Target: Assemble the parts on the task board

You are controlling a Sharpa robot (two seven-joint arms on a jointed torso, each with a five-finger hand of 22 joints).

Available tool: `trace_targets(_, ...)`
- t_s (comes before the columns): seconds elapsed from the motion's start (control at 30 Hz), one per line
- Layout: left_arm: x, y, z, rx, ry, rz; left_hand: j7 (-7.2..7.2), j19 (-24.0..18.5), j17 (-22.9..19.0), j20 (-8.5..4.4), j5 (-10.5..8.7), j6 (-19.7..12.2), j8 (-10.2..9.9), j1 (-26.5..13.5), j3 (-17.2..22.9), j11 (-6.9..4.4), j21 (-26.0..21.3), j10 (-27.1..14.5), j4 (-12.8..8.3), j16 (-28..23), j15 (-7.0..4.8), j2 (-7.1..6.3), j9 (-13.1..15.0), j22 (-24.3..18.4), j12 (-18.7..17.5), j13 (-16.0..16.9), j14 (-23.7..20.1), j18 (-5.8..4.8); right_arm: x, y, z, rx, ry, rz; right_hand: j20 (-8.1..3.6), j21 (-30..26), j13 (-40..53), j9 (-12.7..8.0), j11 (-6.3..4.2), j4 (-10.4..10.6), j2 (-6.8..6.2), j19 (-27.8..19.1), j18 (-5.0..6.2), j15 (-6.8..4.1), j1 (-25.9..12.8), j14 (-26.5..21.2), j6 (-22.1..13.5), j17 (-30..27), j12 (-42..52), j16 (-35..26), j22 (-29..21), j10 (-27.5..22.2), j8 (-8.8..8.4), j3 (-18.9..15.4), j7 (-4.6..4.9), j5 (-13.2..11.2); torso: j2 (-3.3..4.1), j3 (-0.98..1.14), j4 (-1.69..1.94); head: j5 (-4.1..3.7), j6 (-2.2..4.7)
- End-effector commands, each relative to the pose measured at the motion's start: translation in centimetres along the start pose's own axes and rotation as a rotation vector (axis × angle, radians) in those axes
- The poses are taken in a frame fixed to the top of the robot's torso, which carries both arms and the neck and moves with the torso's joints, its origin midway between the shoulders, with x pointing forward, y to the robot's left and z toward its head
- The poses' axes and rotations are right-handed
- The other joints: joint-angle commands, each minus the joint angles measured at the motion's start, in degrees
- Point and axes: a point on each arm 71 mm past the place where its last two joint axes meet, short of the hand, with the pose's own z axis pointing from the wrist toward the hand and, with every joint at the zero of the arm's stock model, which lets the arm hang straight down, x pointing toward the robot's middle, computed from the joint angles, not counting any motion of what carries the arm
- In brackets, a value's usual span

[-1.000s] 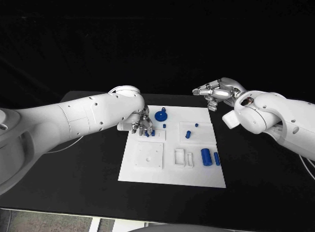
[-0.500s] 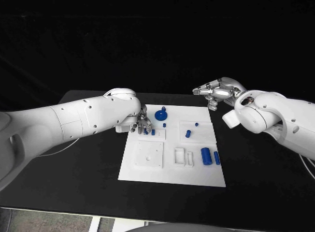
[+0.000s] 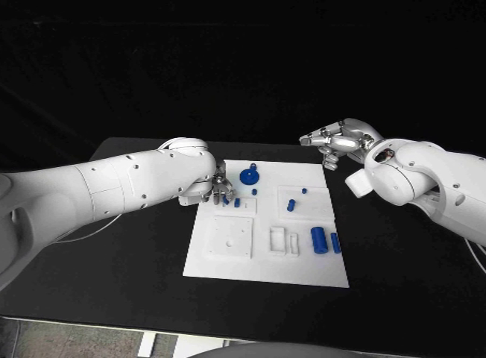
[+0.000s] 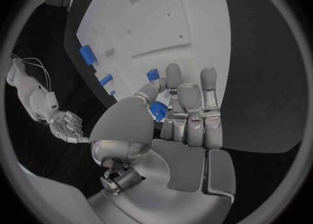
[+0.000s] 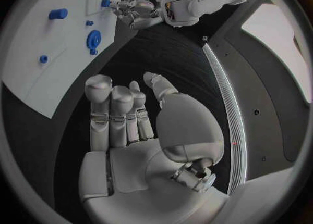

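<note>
The white task board (image 3: 235,262) lies mid-table. My left hand (image 3: 215,191) hovers over its far left corner and pinches a small blue part (image 4: 156,111) between thumb and fingers. Just beyond the fingertips a blue peg (image 3: 237,202) stands in the board. A blue disc (image 3: 248,177) sits at the far edge, two more pegs (image 3: 291,206) in the right block, and two blue cylinders (image 3: 318,241) near the right edge. My right hand (image 3: 335,142) hangs above the black table past the board's far right corner, fingers loosely apart and holding nothing.
A square white plate (image 3: 230,238) and a slotted white block (image 3: 283,242) sit on the board's near half. Black table (image 3: 114,253) surrounds the board on all sides. My left forearm (image 3: 114,186) reaches in low over the table's left part.
My left hand has drawn back slightly toward the board's far left corner, away from the standing peg. The right hand has hardly moved.
</note>
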Motion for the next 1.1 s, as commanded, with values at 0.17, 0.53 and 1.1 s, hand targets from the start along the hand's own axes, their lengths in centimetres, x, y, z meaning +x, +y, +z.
trace_targets(0.17, 0.69, 0.41, 0.11, -0.026, 0.019, 0.016, -5.62, 0.2, 0.2, -0.06, 0.21, 6.6, 0.3, 0.0, 3.6, -1.64, 0.2, 1.6, -3.4, 0.0, -1.05, 0.02, 0.2, 1.1, 0.4, -0.1, 0.6, -0.06, 0.16, -0.02, -0.04, -0.003, 0.019, -0.004, -0.43, 0.0, 0.0, -0.1, -0.26, 0.1, 0.00, 0.9, 0.70, -0.34, -0.6, -0.1, 0.3, 0.1, 0.2, -0.2, 4.5, 0.0, -0.24, 0.4, -0.14, 0.3, 0.01, 0.05, -0.01, 0.05, -0.10)
trace_targets(0.53, 1.03, 0.83, -0.07, -0.033, 0.033, 0.033, -5.91, 0.3, 1.0, -0.12, 0.18, 6.5, 4.5, -0.1, 3.3, -1.70, 0.1, 1.6, -2.6, 0.7, -1.13, -0.62, -5.5, 1.1, 1.6, 0.0, 0.6, -0.26, 0.17, -0.15, -0.08, 0.000, 0.020, -0.002, -0.43, 0.0, 0.0, -0.1, -0.26, 0.1, 0.00, 0.9, 0.70, -0.34, -0.6, -0.1, 0.3, 0.1, 0.2, -0.2, 4.5, 0.0, -0.24, 0.4, -0.14, 0.3, 0.04, 0.04, -0.01, 0.12, -0.14)
trace_targets(1.1, 1.32, 0.97, -0.16, -0.031, 0.029, 0.050, -6.07, 0.5, 1.3, 0.01, -0.04, 5.7, 7.9, 0.0, 3.0, -1.79, 0.0, 1.6, -2.3, 1.3, -1.09, -0.97, -8.2, 1.1, 2.6, 0.2, 0.6, -0.19, 0.18, -0.25, -0.11, 0.001, 0.024, 0.000, -0.46, -0.1, 0.0, -0.1, -0.31, 0.2, 0.03, 0.9, 0.71, -0.37, -0.7, -0.1, 0.6, 0.0, 0.1, -0.3, 4.4, 0.0, -0.23, 0.6, -0.21, 0.5, 0.03, 0.04, -0.06, 0.21, -0.13)
